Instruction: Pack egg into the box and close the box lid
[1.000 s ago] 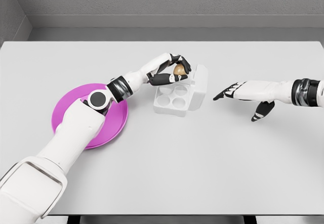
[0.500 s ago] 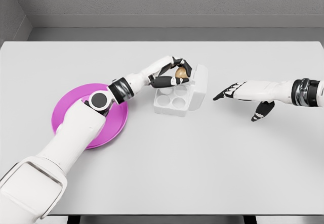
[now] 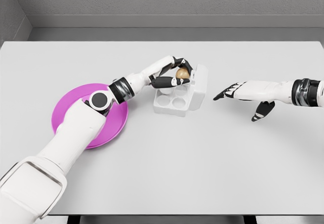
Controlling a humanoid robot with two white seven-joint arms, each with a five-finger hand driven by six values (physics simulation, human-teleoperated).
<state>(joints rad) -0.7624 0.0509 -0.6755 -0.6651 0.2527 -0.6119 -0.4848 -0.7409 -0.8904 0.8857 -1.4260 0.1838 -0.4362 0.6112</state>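
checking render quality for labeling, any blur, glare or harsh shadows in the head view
Head view: sharp throughout, no blur or glare; flat, even light; only a faint soft shadow beside the box; the egg in the left robot hand reads clearly against the white table.

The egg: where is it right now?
In the head view the egg is held in the left hand, just above the back right cup of the open box, right of the pink plate.

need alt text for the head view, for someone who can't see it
The robot's left hand holds a brown egg over the far cells of an open white egg box, whose lid stands raised on the right. A magenta plate lies left of the box under the left arm, and the right hand hovers open to the box's right above the white table.
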